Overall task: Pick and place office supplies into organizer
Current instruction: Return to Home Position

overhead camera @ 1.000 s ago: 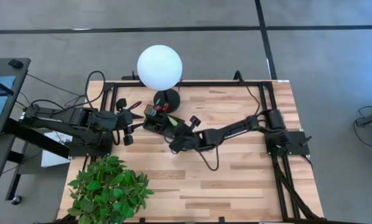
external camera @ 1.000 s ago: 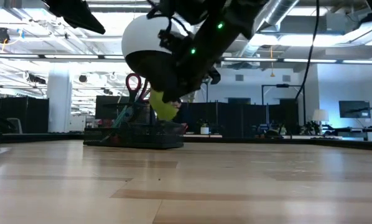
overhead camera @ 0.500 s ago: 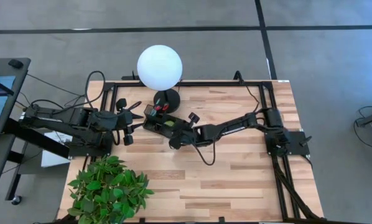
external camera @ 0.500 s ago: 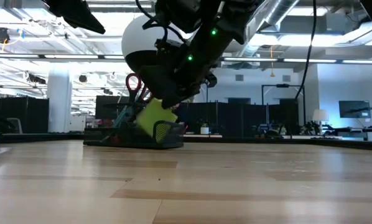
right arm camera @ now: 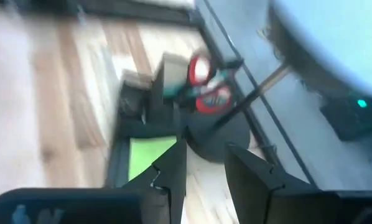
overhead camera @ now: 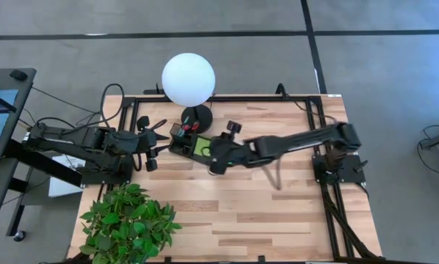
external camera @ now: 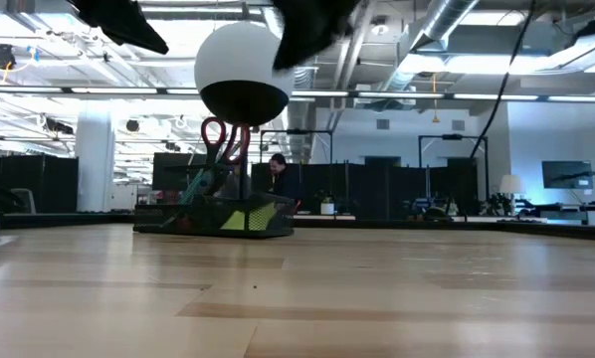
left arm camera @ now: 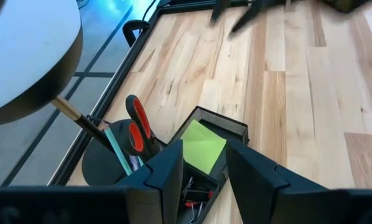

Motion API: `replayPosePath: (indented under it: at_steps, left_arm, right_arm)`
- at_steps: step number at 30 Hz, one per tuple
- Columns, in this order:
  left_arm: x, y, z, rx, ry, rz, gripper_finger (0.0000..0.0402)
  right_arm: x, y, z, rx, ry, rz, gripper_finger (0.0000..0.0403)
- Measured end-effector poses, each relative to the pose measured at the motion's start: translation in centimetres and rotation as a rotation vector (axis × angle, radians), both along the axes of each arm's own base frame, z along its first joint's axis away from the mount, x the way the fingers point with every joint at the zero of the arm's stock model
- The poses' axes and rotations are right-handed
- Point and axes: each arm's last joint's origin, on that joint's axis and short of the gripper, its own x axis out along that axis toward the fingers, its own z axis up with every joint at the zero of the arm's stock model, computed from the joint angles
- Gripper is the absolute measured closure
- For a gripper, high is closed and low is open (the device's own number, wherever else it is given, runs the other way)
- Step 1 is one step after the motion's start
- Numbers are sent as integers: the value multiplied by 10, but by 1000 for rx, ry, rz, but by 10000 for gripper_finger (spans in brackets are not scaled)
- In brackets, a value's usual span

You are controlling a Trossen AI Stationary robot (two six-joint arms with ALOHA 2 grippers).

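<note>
Pale butcher-block planks make up the table [overhead camera: 278, 213], set on a grey floor in an open workshop. Above it the right gripper [overhead camera: 215, 154] hovers with its fingers spread and nothing between them. Just ahead of it and below sits the black mesh organizer [overhead camera: 184, 143], with the lime-green sticky-note pad [overhead camera: 202, 147] lying flat in the compartment nearest that gripper. The red-handled scissors [left arm camera: 136, 130] stand upright in the far end, beside the round lamp base [overhead camera: 198, 116].

The left gripper [overhead camera: 155, 139] waits on the organizer's other side, its fingers likewise parted and empty.

With the pad in its place, what remains looks like the retreat to rest. To do that well, the right gripper should probably rise first, then draw back across open table toward its own base, staying clear of the scissor handles and the white lamp globe [overhead camera: 188, 78] that overhangs them.
</note>
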Motion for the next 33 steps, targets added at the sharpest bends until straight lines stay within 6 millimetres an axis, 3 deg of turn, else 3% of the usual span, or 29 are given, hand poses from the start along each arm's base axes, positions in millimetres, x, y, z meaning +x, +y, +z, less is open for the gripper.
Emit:
replayPosePath:
  at_steps: [3,7,12,16,18,20,24,27,28,31,33]
  left_arm:
    - [0,0,0,0,0,-1,284]
    - [-6,1,1,-29,2,25,284]
    - [-58,8,19,-206,-67,81,284]
    - [-113,13,29,-271,-342,-49,284]
    - [-130,13,18,-269,-476,-188,284]
    - [-134,11,-6,-257,-556,-314,284]
    - [-98,3,-34,-267,-506,-380,284]
    - [-68,-1,-42,-239,-561,-388,284]
    - [-65,-2,-48,-235,-553,-414,284]
    - [-63,-5,-43,-189,-755,-514,284]
    - [-63,-7,-53,-200,-788,-582,284]
  right_arm:
    - [-23,10,35,10,-36,35,301]
    - [-68,15,63,27,49,38,300]
    - [-149,7,93,113,65,-150,300]
    - [-203,7,93,105,-100,-249,300]
    - [-224,11,80,114,-201,-221,300]
    - [-237,16,59,145,-297,-159,300]
    - [-250,22,3,207,-455,-8,300]
    - [-260,19,-37,274,-564,108,300]
    - [-263,18,-46,309,-611,156,300]
    - [-276,11,-74,353,-756,237,300]
    - [-285,6,-90,352,-837,262,300]
